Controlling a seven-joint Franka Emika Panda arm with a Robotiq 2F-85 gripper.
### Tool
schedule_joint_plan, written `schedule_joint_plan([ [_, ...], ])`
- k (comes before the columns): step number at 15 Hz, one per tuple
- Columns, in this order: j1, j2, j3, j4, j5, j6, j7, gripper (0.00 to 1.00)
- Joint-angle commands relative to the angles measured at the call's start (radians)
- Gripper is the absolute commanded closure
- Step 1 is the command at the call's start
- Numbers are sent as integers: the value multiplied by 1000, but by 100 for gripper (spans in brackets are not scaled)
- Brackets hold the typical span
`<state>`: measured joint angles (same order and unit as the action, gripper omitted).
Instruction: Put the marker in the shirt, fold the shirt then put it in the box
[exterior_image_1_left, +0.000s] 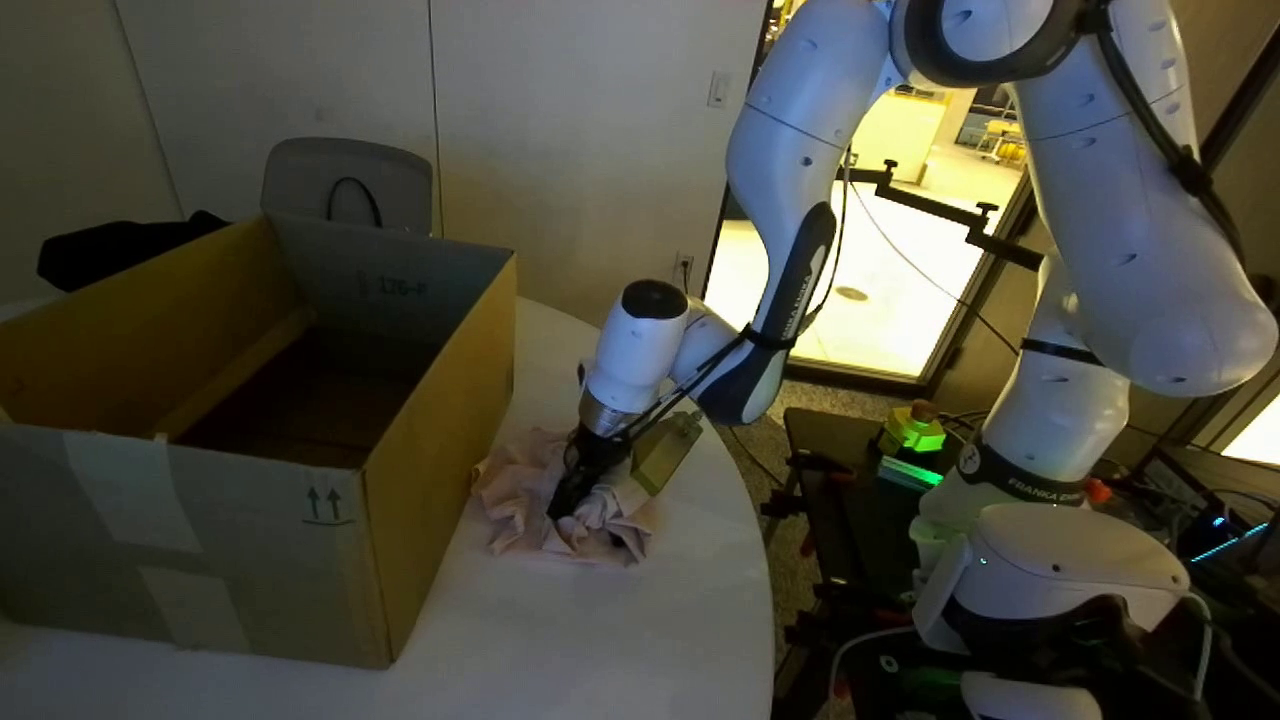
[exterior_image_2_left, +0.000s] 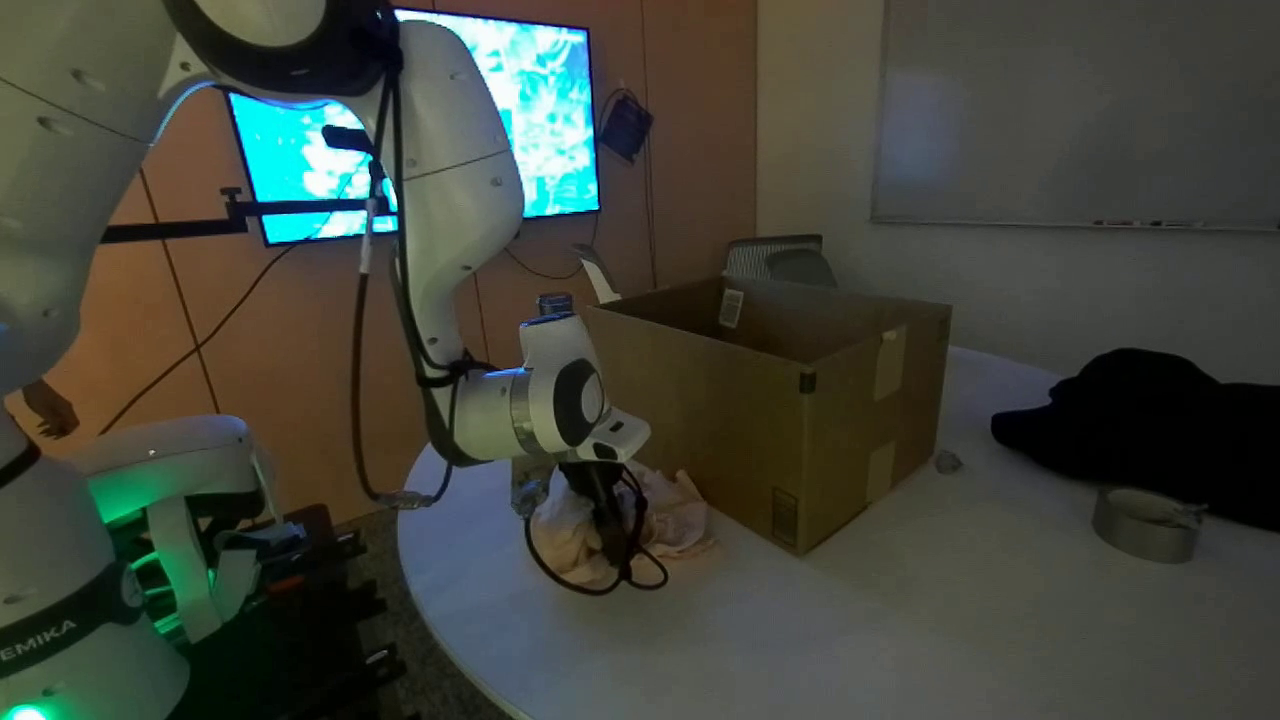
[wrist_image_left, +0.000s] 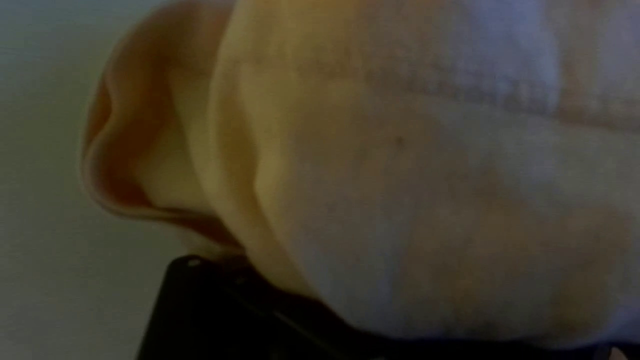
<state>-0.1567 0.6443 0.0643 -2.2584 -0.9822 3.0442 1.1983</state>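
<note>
Shirt crumpled against black claw, straight-edged cardboard box

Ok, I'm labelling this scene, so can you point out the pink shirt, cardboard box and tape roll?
Pink shirt (wrist_image_left: 400, 195): in the wrist view, cloth below the seam.
Cardboard box (exterior_image_2_left: 740, 415): in an exterior view, wall beside the shirt.
Tape roll (exterior_image_2_left: 1140, 532): in an exterior view, outer side.

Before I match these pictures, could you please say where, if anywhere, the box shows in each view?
In an exterior view: the box, large, at the left.
In an exterior view: the box, right of centre.
Wrist view: not in it.
Shared landmark, in all three: the pale pink shirt.
</note>
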Motion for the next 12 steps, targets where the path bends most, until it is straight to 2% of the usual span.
schedule_joint_plan([
  [1, -58, -36, 73, -41, 36, -67, -74, 78],
  [2, -71, -51, 95, -46, 46, -92, -88, 87],
  [6, -132, -96, 199, -56, 131, -193, -173, 95],
  [7, -40, -130, 133, -74, 282, -181, -280, 94],
  [8, -40, -146, 146, -75, 345, -202, -326, 92],
  [9, -10, -175, 132, -78, 430, -222, -388, 93],
  [12, 113, -278, 54, -74, 627, -306, -537, 90],
])
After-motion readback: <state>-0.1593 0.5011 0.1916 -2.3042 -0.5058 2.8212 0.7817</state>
